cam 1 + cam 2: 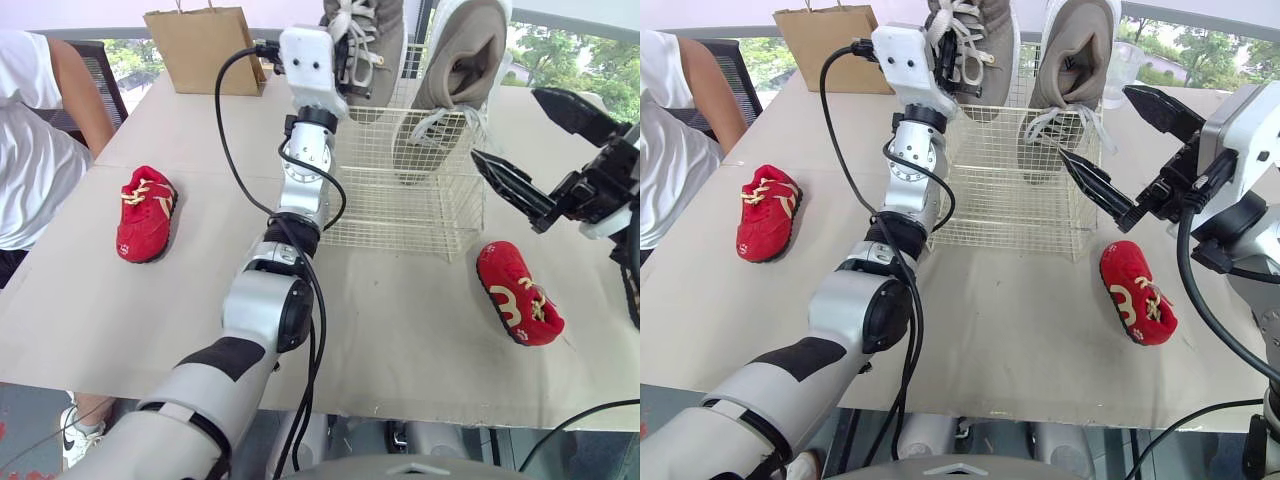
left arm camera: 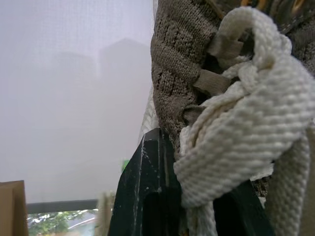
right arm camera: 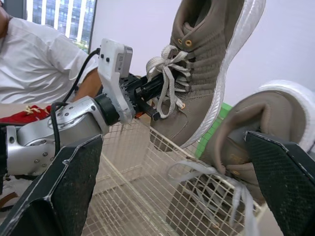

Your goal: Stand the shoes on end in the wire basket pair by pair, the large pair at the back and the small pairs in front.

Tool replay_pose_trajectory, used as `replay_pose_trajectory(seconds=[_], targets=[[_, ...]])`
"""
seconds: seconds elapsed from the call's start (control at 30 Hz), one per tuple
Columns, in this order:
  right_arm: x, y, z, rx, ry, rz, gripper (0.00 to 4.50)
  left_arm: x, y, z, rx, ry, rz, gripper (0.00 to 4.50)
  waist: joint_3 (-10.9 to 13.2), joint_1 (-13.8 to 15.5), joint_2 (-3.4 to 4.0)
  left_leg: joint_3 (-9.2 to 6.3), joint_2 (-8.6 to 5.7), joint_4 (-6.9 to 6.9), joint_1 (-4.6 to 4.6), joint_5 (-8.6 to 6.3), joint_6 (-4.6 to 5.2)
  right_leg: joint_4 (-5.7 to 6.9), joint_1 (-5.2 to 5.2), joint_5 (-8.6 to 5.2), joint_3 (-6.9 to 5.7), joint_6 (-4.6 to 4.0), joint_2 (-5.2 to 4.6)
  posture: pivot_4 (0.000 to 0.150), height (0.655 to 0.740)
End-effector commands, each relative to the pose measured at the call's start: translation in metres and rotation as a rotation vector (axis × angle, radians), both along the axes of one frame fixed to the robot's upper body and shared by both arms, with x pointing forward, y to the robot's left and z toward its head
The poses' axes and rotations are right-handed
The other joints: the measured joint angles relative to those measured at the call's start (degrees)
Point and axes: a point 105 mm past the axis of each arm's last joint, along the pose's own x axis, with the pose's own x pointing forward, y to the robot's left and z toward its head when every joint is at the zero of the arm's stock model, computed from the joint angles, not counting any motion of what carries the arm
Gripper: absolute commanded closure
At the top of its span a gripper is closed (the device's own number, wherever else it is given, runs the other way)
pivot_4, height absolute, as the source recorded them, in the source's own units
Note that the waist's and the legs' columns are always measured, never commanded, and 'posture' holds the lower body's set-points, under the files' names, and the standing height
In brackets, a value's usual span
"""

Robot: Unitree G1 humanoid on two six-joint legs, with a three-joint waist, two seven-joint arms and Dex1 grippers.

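My left gripper [image 3: 150, 92] is shut on the laces of a large grey-brown sneaker [image 1: 370, 50], which it holds up over the back left of the wire basket [image 1: 400, 200]. In the left wrist view a black finger [image 2: 147, 196] presses against the white lace [image 2: 236, 123]. The other large sneaker [image 1: 460, 70] stands on end in the basket's back right. My right gripper [image 1: 505, 125] is open just right of the basket, holding nothing. One small red shoe [image 1: 518, 293] lies on the table below it. Another red shoe [image 1: 145, 213] lies far left.
A brown paper bag [image 1: 205, 50] stands at the back left of the table [image 1: 420, 340]. A person in a white shirt [image 1: 30, 130] sits at the table's left side. The front part of the basket holds no shoes.
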Motion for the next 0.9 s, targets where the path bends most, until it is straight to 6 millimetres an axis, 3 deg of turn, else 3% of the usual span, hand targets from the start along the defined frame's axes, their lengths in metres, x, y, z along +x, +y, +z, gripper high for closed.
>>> replay_pose_trajectory(seconds=[0.03,0.27,0.37,0.53,0.77,0.9], targets=[[-0.008,-0.003,0.009,-0.009,-0.052,-0.021,0.0,-0.006,-0.006,-0.008,0.003,-0.022,-0.006,4.36,-0.09,-0.03,0.13,0.0,0.0,0.0,0.01,0.0,0.0,0.02,0.01,0.0,0.01,0.0,0.0,0.15,0.74],[-0.007,-0.003,0.008,-0.009,-0.043,-0.013,0.0,-0.006,0.017,-0.024,-0.012,0.021,0.082,4.36,-0.3,-0.25,0.46,0.02,0.01,-0.03,0.44,-0.01,0.03,0.07,0.33,0.0,0.1,0.0,0.08,0.15,0.74],[-0.006,-0.002,0.007,-0.011,-0.036,-0.004,0.0,-0.011,0.023,-0.025,-0.017,0.029,0.067,2.89,-0.3,-0.42,0.46,0.09,0.03,-0.17,0.89,-0.02,0.03,0.04,0.67,0.0,0.23,0.0,0.12,0.15,0.74],[-0.003,-0.001,0.007,-0.012,-0.029,0.017,0.0,-0.021,0.035,-0.016,-0.058,0.075,0.03,0.49,-0.29,-0.42,0.45,0.06,0.07,-0.14,0.86,-0.02,0.02,0.05,0.68,0.0,0.25,0.0,0.17,0.15,0.74],[0.0,0.0,0.004,-0.023,-0.015,0.044,0.0,-0.043,0.039,-0.011,-0.056,0.145,-0.096,0.49,-0.28,-0.48,0.45,0.07,0.13,-0.15,0.8,-0.01,0.01,-0.1,0.67,0.0,0.32,0.0,0.18,0.15,0.74],[0.003,0.0,0.002,-0.03,-0.01,0.049,0.0,-0.058,0.042,-0.024,-0.055,0.199,-0.197,0.49,-0.28,-0.46,0.45,0.07,0.13,-0.15,0.78,-0.01,0.0,-0.14,0.67,0.0,0.38,0.0,0.17,0.15,0.74]])
